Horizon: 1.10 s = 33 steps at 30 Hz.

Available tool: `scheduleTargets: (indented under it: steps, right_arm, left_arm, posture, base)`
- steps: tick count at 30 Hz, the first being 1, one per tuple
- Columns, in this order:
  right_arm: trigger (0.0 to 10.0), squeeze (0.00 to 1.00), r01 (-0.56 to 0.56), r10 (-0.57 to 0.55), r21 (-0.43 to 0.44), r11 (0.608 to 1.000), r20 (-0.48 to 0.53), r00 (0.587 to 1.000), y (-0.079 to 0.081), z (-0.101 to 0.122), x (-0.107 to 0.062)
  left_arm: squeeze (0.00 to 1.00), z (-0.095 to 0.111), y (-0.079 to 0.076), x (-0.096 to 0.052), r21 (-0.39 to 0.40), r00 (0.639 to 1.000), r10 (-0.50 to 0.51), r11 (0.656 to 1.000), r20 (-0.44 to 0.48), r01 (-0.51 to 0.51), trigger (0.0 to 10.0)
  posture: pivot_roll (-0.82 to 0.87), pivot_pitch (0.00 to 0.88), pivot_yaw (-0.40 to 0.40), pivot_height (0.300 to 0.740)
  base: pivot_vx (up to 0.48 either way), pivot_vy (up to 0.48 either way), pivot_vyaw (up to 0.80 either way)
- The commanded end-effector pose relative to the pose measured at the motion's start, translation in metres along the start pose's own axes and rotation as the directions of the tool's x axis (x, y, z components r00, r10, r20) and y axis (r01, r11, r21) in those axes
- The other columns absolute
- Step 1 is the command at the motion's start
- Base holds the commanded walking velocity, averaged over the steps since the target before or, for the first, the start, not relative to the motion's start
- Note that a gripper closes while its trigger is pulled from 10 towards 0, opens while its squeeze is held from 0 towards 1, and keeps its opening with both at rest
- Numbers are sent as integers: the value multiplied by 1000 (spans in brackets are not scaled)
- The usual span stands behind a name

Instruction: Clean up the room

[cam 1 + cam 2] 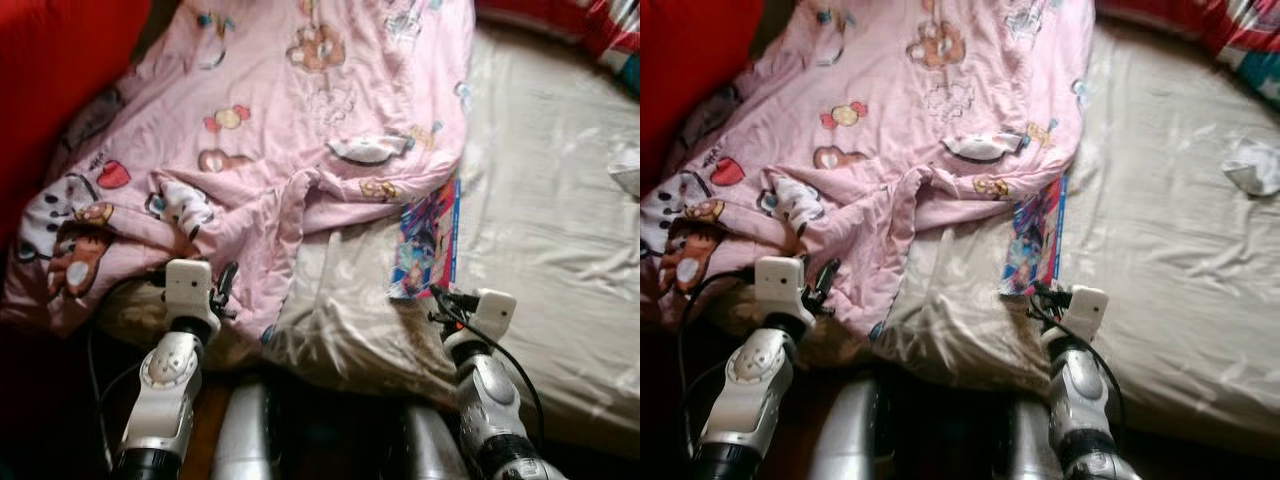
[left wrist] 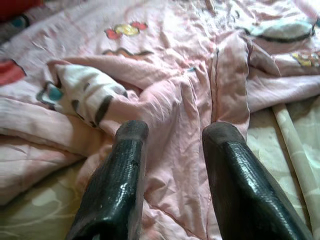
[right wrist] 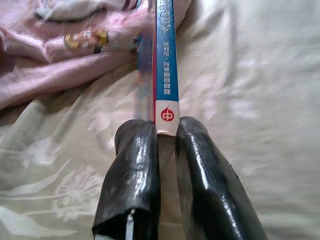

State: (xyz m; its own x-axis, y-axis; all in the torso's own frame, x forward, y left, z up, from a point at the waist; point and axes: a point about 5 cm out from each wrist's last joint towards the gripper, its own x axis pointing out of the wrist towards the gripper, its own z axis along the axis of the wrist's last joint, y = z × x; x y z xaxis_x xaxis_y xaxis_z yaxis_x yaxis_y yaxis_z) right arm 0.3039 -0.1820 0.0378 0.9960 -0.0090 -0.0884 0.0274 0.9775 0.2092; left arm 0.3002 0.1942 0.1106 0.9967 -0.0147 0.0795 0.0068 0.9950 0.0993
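bed (image 1: 560,300), beige floral sheet, wrinkled. on it: pink cartoon-print quilt (image 1: 300,130) bunched over robot's left half, colourful book (image 1: 428,240) just beside quilt edge, small white crumpled item (image 1: 627,170) far right.

The book's (image 1: 428,240) far end seems tucked under the pink blanket (image 1: 300,110).

Bed sheet (image 1: 560,250): pale cream, wrinkled, with a faint flower pattern, covering the mattress from centre toward 3 o'clock.
Red fabric (image 1: 60,70): at 10 o'clock (cushion or cover, cannot tell).
Striped cloth (image 1: 600,25): red-patterned, at 1 o'clock.
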Motion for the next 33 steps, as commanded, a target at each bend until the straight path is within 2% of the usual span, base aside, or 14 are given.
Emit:
scheduleTargets:
  steps: [1, 5, 8, 12, 15, 17, 24, 33]
  right_arm:
    - [10000, 0, -16, 18, -44, 999, 39, 999, 1, 5, -1]
    - [10000, 0, 23, -17, -72, 997, 82, 996, -12, 14, -5]
    - [10000, 0, 110, -104, -56, 992, 99, 990, -26, 21, -4]
    - [10000, 0, 115, -112, -40, 993, 76, 991, -22, 18, -2]
    - [10000, 0, 128, -121, -57, 990, 113, 986, -14, 21, -2]
    - [10000, 0, 124, -119, -59, 990, 87, 989, -12, 15, -4]
    - [10000, 0, 128, -124, -68, 989, 61, 990, -12, 7, -9]
    - [10000, 0, 147, -143, -72, 987, 54, 988, -13, 7, -10]
  left_arm:
    - [0, -5, 3, -3, -7, 1000, 16, 1000, -9, -16, 10000]
    - [0, -5, 2, -1, -11, 1000, 19, 1000, 5, -19, 10000]
    - [0, -8, -2, 1, -21, 1000, 23, 1000, -1, -23, 10000]
    - [0, -9, -10, 2, -38, 1000, 14, 999, 4, -13, 10000]
    - [0, -10, -12, 1, -42, 1000, 5, 999, 5, -4, 10000]
    - [0, -11, -9, 1, -39, 1000, 8, 999, 3, -8, 10000]
    - [0, -21, -6, -1, -12, 999, 14, 1000, -42, -14, 10000]
    - [0, -23, -2, -2, -31, 998, 30, 999, -49, -31, 10000]
  posture:
    - [28, 109, -53, 628]
    - [8, 74, -63, 628]
    - [0, 60, -71, 628]
    - [1, 65, -70, 628]
    - [-3, 67, -68, 633]
    - [-3, 84, -65, 658]
    - [-1, 93, -60, 693]
    - [-2, 103, -55, 740]
  base:
    - [0, 0, 0]
    - [0, 0, 0]
    - [0, 0, 0]
    - [0, 0, 0]
    - [0, 0, 0]
    - [0, 0, 0]
    - [0, 0, 0]
    - [0, 0, 0]
